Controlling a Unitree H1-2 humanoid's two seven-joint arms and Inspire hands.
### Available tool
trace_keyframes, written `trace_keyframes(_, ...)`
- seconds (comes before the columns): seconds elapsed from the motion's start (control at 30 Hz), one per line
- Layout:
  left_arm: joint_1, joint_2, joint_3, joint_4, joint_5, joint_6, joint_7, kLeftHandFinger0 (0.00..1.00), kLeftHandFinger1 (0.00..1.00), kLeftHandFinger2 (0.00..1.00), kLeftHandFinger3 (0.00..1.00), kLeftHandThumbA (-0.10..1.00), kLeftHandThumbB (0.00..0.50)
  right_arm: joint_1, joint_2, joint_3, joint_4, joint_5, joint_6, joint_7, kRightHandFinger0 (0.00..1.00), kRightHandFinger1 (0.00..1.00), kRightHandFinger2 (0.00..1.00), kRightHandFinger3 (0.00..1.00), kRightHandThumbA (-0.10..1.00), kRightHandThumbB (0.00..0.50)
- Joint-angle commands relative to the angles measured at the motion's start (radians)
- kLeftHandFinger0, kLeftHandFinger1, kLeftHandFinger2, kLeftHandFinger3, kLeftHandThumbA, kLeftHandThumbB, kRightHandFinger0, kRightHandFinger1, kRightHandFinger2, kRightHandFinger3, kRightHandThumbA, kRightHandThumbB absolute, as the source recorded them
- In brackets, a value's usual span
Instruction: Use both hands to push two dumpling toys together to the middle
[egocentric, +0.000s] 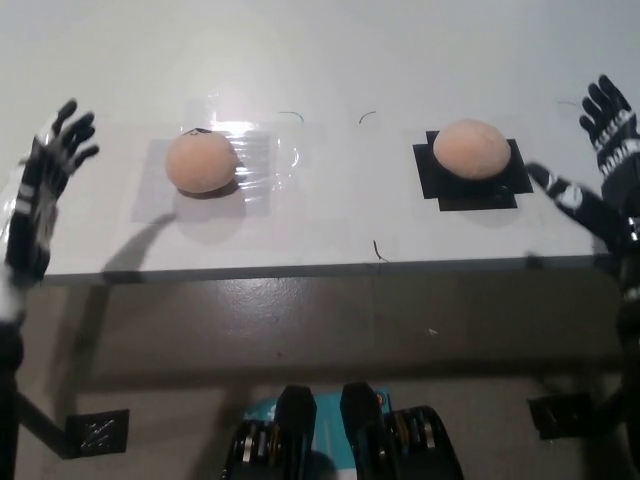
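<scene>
- Filling the upper half of the head view, a wide, flat white tabletop is seen, with its front edge running across the picture just below the middle and a dull brown floor shown beneath it.
- At the right edge, the robot's black right arm and hand are raised over the table's right end; the fingers are spread apart, nothing is held, and no contact with anything is seen.
- At the left edge, the white-and-black left hand is held up over the table's left end, its fingers likewise fanned apart and empty, with its shadow cast onto the table edge below.
- A clear, glossy plastic sheet is laid flat on the table left of centre.
- A black square mat is laid flat right of centre, well apart from the plastic sheet.
- A round, pale peach dumpling toy is seated on the plastic sheet, near the left hand but clear of it.
- A second round, pale peach dumpling toy is seated on the black mat, near the right hand and not touched by it.
- The two toys are kept well apart, with bare table between them.
- A few thin dark pen marks are scattered on the tabletop between and around the toys.
</scene>
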Motion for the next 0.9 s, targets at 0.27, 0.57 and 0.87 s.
trace_keyframes(0.27, -0.264, 0.056, -0.065, 0.299, 0.104, 0.013, -0.025, 1.00, 1.00, 1.00, 1.00, 1.00, 0.347, -0.298, -0.039, -0.053, 0.430, 0.040, -0.054, 0.016, 1.00, 1.00, 1.00, 1.00, 1.00, 0.300)
trace_keyframes(0.57, -0.366, 0.045, -0.115, 0.509, 0.166, -0.029, 0.000, 1.00, 1.00, 1.00, 1.00, 1.00, 0.375, -0.437, -0.051, -0.051, 0.723, 0.025, -0.113, 0.018, 1.00, 1.00, 1.00, 1.00, 1.00, 0.332)
trace_keyframes(0.87, -0.447, 0.015, -0.164, 0.781, 0.203, -0.161, -0.007, 1.00, 1.00, 1.00, 1.00, 1.00, 0.404, -0.442, -0.039, -0.045, 0.793, 0.016, -0.157, 0.005, 1.00, 1.00, 1.00, 1.00, 1.00, 0.323)
